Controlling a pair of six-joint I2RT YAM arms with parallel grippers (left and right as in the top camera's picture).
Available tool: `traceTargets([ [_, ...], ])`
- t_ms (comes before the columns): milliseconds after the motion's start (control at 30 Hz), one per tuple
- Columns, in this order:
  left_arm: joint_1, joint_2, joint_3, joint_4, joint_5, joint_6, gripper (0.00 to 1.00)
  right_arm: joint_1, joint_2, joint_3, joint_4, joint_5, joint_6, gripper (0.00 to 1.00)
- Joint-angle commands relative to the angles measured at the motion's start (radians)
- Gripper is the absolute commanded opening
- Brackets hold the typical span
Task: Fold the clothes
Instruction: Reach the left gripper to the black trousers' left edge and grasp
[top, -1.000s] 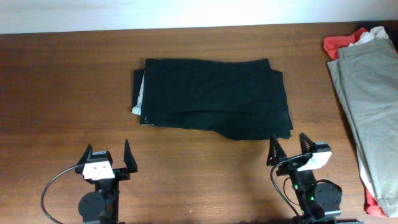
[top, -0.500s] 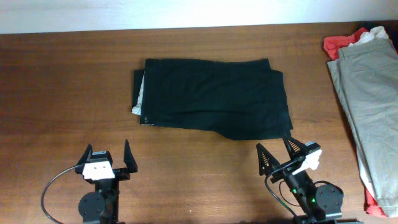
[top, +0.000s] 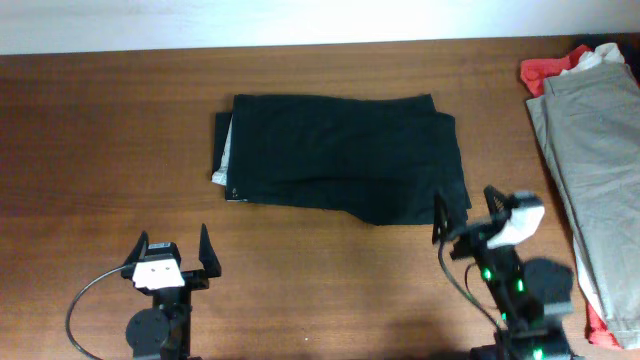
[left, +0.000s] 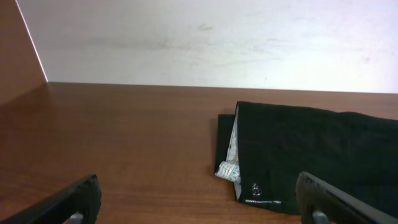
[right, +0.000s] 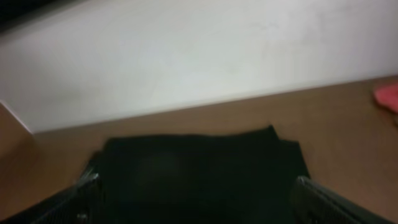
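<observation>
At 7 o'clock on the table (top: 100, 150), left gripper (top: 173, 245) wide open, empty. Folded black clothes (top: 340, 158) lie centre, toward 12 o'clock, pale lining (top: 227, 150) on their 9 o'clock edge. Right gripper (top: 463, 212) at 5 o'clock, wide open, empty, at the clothes' corner.

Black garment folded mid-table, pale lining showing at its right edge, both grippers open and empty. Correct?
No. The pale lining shows at the left edge of the black garment, not the right; see the overhead view. The left gripper and right gripper stand open and empty.
</observation>
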Motion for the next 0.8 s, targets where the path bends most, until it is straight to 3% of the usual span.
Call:
traceTargets([
  [0,0.003,-0.006,-0.005,0.03,0.042,0.005,0.99,-0.005,0.28,0.188,-0.108,0.05,-0.023,0.99],
  [100,0.002,-0.006,-0.005,0.205,0.232,-0.003,0.99,-0.005,0.461,0.331,-0.142,0.023,-0.023,0.99],
  [167,0.002,-0.003,0.002,0.302,0.283,-0.006,0.99,-0.005,0.522,0.38,-0.143,0.008,-0.023,0.99],
  [267,0.002,0.06,0.074,0.319,0.285,-0.016,0.99,-0.005,0.568,0.39,-0.149,0.014,-0.023,0.99],
  [400,0.002,0.36,0.301,0.281,0.326,-0.013,0.99,-0.006,0.615,0.39,-0.19,0.014,-0.022,0.99],
  [500,0.002,0.732,0.636,0.07,0.447,0.064,0.99,-0.006,0.626,0.391,-0.203,0.022,-0.01,0.99],
  [533,0.002,0.959,0.878,-0.15,0.551,0.13,0.99,-0.006,0.626,0.392,-0.214,0.032,-0.011,0.99],
  [600,0.002,1.241,1.179,-0.399,0.681,0.134,0.99,-0.006,0.624,0.392,-0.219,0.004,-0.012,0.99],
  [700,-0.001,1.559,1.444,-0.613,0.708,0.134,0.99,-0.006,0.625,0.391,-0.243,0.002,-0.013,0.99],
  [767,-0.014,1.732,1.532,-0.693,0.577,0.08,0.99,-0.006,0.625,0.391,-0.245,0.002,-0.013,0.99],
])
